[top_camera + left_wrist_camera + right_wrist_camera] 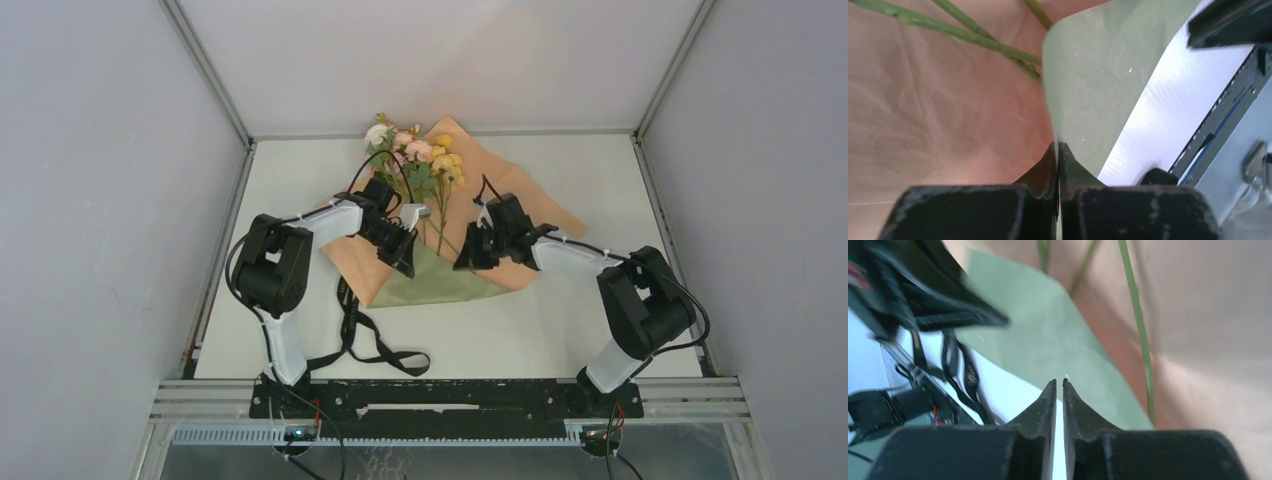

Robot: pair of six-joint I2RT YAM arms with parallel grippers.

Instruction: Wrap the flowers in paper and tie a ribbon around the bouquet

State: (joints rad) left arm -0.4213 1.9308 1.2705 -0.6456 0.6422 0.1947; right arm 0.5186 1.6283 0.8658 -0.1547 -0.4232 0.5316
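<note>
We take this for a lab test cell: plain grey panel walls (pixel 90 200) in aluminium framing (pixel 210 75) enclose a white tabletop (pixel 560 340) with a slotted metal rail (pixel 450 432).

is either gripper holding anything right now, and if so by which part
The left gripper is shut on the paper, pinching the edge of its folded-up green flap. The right gripper is nearly closed just off the paper's edge and holds nothing.

ribbon (pixel 969 377): pale marks along the black band, too blurred to read
left gripper (pixel 1058 150): no lettering
right gripper (pixel 1059 387): no lettering
paper (pixel 450 280): plain olive and peach faces; no print
</note>
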